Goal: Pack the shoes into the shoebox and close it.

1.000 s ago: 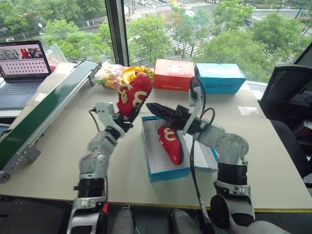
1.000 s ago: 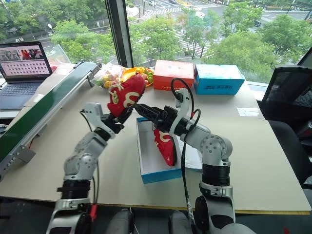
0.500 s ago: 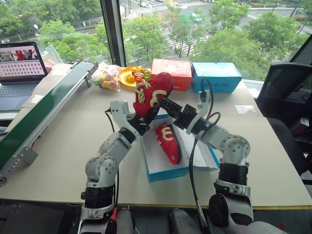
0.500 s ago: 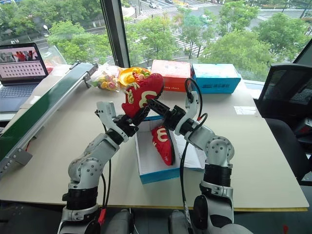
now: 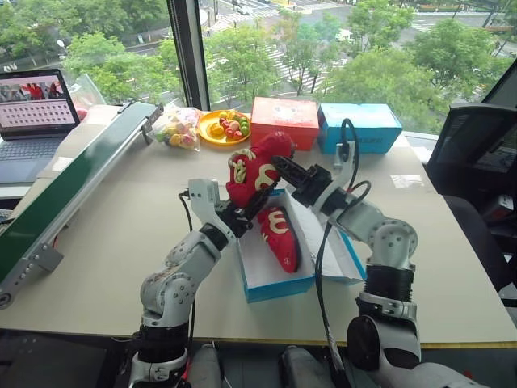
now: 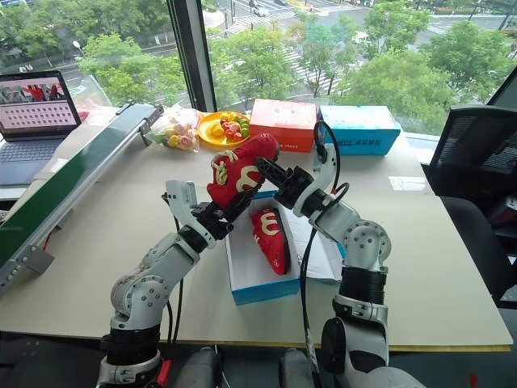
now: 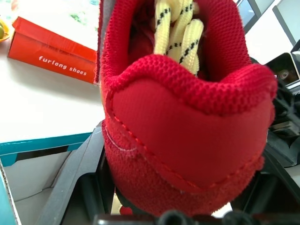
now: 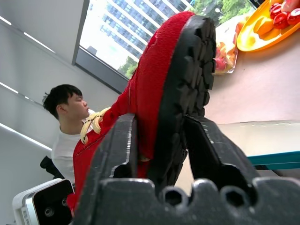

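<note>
one red shoe [image 5: 257, 171] at frame centre now hangs lower over the shoebox [image 5: 273, 279] than a second ago. right gripper [image 8: 157, 154] has clamped its toe; left gripper [image 5: 239, 215] stands wide at the heel. second shoe [image 5: 279, 238] lies boxed. the right wrist view adds a person [image 8: 68, 124].

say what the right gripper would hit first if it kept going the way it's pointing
The raised shoe, at once: the right gripper is already shut on its toe, sole and upper between the fingers. Beyond the shoe, along the same line, is open space toward the window, though depth there is hard to judge.
</note>
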